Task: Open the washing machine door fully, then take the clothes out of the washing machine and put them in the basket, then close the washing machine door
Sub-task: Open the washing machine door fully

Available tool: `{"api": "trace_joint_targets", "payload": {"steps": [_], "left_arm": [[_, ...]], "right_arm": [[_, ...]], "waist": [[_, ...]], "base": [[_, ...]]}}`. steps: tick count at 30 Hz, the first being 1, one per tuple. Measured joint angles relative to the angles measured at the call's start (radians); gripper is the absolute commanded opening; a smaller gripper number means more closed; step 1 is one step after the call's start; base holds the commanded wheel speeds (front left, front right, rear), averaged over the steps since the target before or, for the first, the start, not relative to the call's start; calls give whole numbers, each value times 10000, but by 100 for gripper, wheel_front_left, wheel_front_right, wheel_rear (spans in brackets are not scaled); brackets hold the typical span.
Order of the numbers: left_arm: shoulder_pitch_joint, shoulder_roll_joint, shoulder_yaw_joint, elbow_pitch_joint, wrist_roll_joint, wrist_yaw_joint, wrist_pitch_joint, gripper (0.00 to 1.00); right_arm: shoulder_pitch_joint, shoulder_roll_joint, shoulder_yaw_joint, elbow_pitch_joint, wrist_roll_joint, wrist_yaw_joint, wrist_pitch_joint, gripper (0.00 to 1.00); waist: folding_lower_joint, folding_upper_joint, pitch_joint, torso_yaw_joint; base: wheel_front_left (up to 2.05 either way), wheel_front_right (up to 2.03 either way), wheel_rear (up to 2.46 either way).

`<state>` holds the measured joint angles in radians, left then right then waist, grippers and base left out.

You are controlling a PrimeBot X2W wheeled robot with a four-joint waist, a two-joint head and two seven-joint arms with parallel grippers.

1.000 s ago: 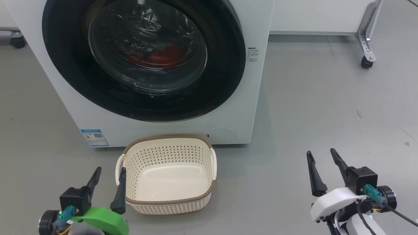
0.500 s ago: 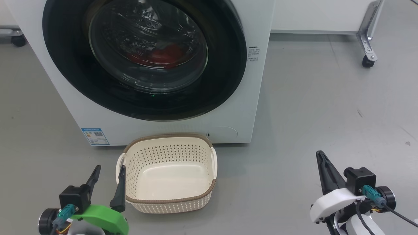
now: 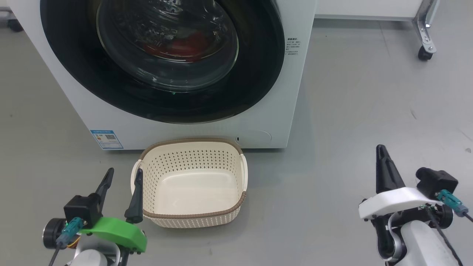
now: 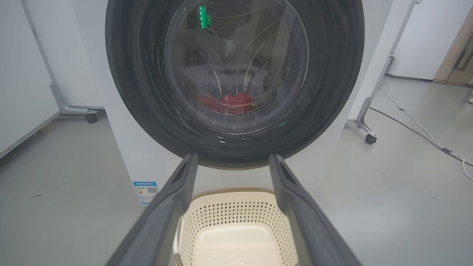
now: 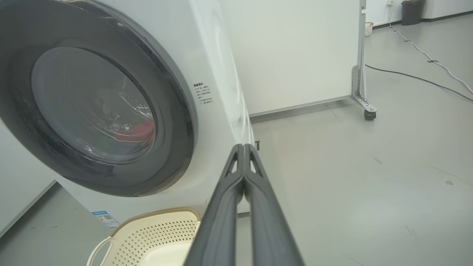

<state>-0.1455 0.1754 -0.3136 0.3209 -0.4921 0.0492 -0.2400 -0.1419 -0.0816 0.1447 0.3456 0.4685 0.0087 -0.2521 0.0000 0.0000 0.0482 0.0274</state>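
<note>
The white washing machine (image 3: 192,133) stands ahead with its round black-ringed door (image 3: 255,74) shut. Red clothes (image 3: 181,46) show through the glass bowl, also red clothes (image 4: 225,103) and clothes (image 5: 138,131) in the wrist views. The cream basket (image 3: 192,218) sits empty on the floor before the machine, basket (image 4: 236,210), basket (image 5: 155,229). My left gripper (image 3: 123,173) is open, low beside the basket's left handle. My right gripper (image 3: 381,148) is shut on nothing, over bare floor to the right, its fingers (image 5: 242,162) pressed together and pointing toward the machine's lower right corner.
A white panel on a metal caster foot (image 3: 425,51) stands behind at the right, caster (image 5: 369,113). A cable (image 5: 414,79) trails over the grey floor farther right. Another caster (image 4: 90,118) sits left of the machine. A blue label (image 3: 105,138) marks the machine's lower left corner.
My right gripper has shut, its two fingers coming together, and the arm has risen and shifted right. The head camera has tilted a little, shifting the whole picture. The left gripper stays open.
</note>
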Motion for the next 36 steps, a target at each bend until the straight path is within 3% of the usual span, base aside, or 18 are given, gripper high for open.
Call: {"api": "trace_joint_targets", "payload": {"steps": [8,17,24,29,36], "left_arm": [[-634,-21,2,-403,82,-2,-2,100],[-1347,-90,8,-805,217,-6,-25,100],[-1778,-201,-10,-1064,291,-19,-79,100],[-2046,-272,-25,-1220,305,-29,-82,100],[-2437,-408,-105,-1358,370,-117,-90,100]], "right_arm": [[-1036,276,-1206,10,2847,717,334,0],[-2692,316,-2094,167,6011,947,1630,0],[-4063,307,-2414,247,7597,955,2752,0],[-5089,270,-2485,345,8063,928,3434,0],[-6557,-4,-2468,560,8251,543,4242,0]], "waist": [[0,0,668,135],[0,0,1533,363],[0,0,2226,558],[0,0,2743,714],[0,0,3462,945]], "base": [[0,0,0],[0,0,0],[0,0,0],[0,0,0],[0,0,0]]}}
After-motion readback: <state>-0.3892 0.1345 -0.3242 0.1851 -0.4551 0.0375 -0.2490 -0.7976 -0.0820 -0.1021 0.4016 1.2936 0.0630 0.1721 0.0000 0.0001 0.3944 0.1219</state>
